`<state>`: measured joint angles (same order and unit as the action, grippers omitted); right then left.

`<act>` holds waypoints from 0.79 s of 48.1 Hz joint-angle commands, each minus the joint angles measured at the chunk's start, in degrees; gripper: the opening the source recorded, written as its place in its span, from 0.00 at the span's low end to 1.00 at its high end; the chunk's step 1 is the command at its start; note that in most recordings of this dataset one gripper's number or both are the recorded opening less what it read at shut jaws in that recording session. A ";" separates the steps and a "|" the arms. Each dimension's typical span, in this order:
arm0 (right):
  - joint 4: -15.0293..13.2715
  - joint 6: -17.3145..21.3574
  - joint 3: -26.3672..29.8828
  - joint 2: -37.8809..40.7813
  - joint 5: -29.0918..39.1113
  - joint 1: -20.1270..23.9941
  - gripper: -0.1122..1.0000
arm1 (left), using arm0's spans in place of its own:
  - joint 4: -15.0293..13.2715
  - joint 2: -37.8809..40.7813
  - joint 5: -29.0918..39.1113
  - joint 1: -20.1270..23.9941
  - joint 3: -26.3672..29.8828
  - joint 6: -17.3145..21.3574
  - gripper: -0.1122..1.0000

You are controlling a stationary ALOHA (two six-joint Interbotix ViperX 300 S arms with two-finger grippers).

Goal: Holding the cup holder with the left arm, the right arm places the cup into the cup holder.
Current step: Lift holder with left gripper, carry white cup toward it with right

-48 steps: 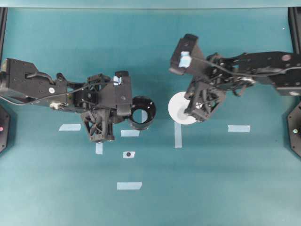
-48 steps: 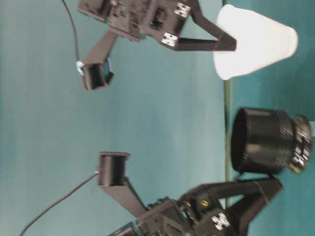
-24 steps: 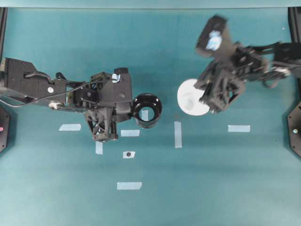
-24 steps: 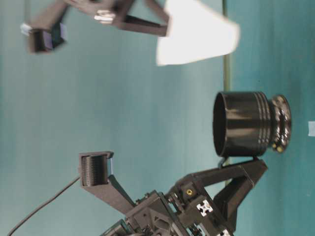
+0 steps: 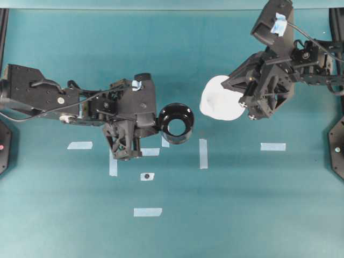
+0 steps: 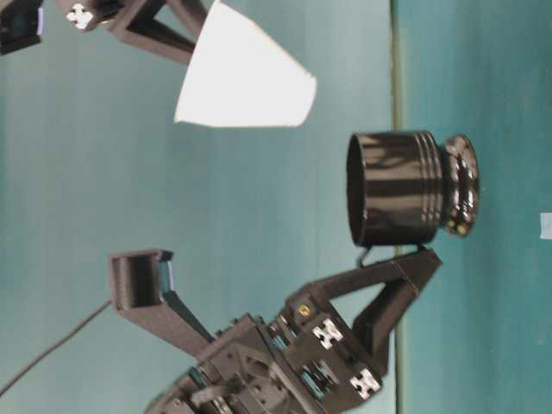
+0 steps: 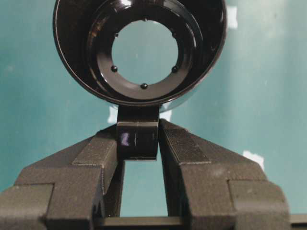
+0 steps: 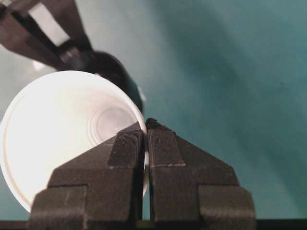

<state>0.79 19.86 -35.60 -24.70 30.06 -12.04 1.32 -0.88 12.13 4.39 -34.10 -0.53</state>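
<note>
We carry the cup, its rim pinched in our right gripper, toward the cup holder at eight o'clock, whose handle our left gripper clamps; next, align above its mouth and lower.

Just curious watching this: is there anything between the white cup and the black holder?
No. In the overhead view only bare teal table separates the cup from the cup holder.
</note>
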 commanded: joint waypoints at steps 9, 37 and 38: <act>0.53 0.70 4.39 2.11 -1.93 1.67 0.13 | 0.18 0.62 2.81 -0.18 3.43 0.26 0.33; 0.53 0.44 6.15 11.87 -5.01 3.25 0.13 | 0.18 1.32 2.90 -0.35 4.39 2.20 0.33; 0.53 0.44 6.24 12.13 -5.01 3.25 0.13 | 0.18 1.32 2.90 -0.35 4.48 2.20 0.33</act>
<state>1.23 19.95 -31.11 -13.36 25.93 -9.14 1.32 1.23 15.29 4.13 -31.20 1.58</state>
